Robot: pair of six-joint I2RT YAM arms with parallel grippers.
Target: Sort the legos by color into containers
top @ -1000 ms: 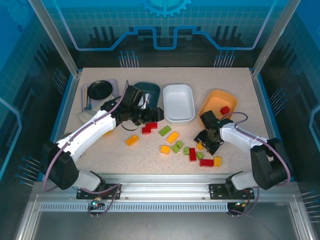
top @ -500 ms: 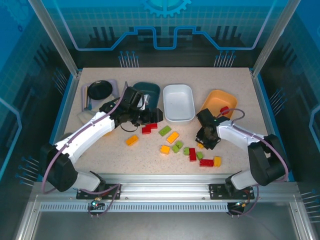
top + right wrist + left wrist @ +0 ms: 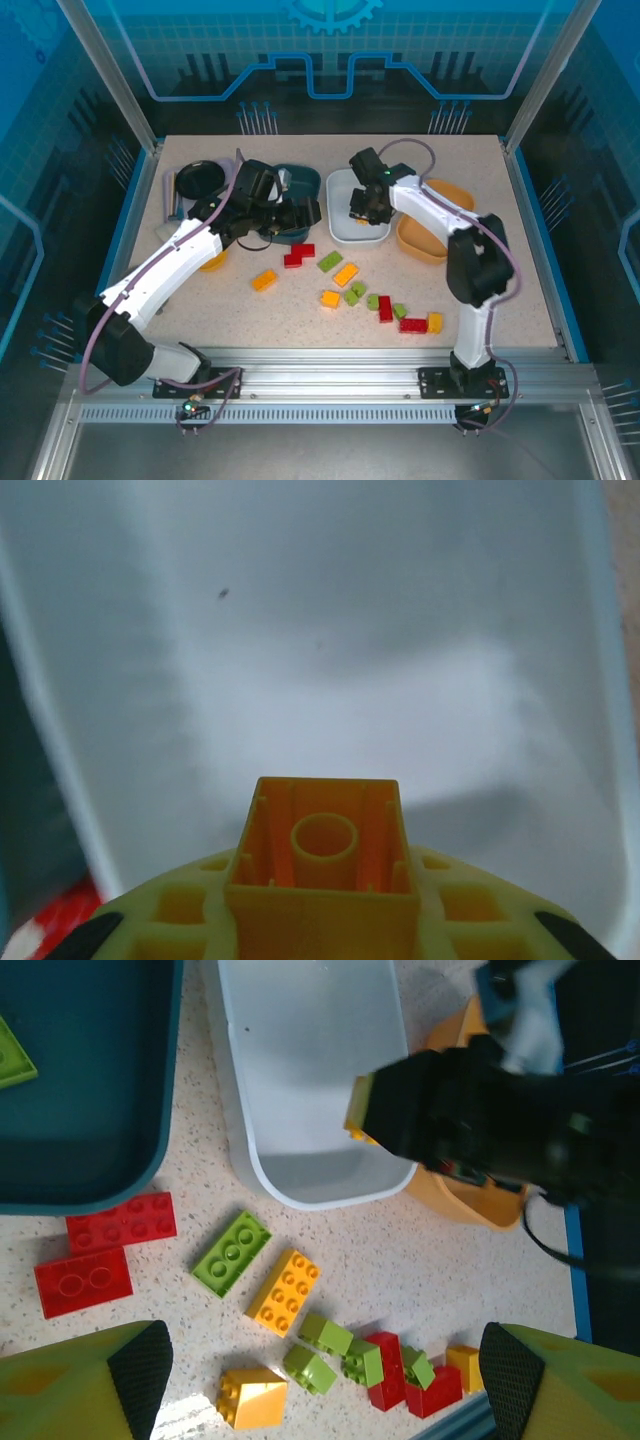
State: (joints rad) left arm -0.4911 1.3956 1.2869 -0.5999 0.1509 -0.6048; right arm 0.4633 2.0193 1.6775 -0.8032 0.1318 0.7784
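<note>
Though half-hidden, orange brick (image 3: 322, 865) clasped by right gripper (image 3: 362, 206) over white tray (image 3: 338, 190); left gripper (image 3: 298, 217) empty, spread.

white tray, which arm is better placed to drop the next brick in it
Right. The right gripper is shut on a yellow brick directly above the white tray. The left gripper is open and empty, over the loose bricks near the teal tray.
</note>
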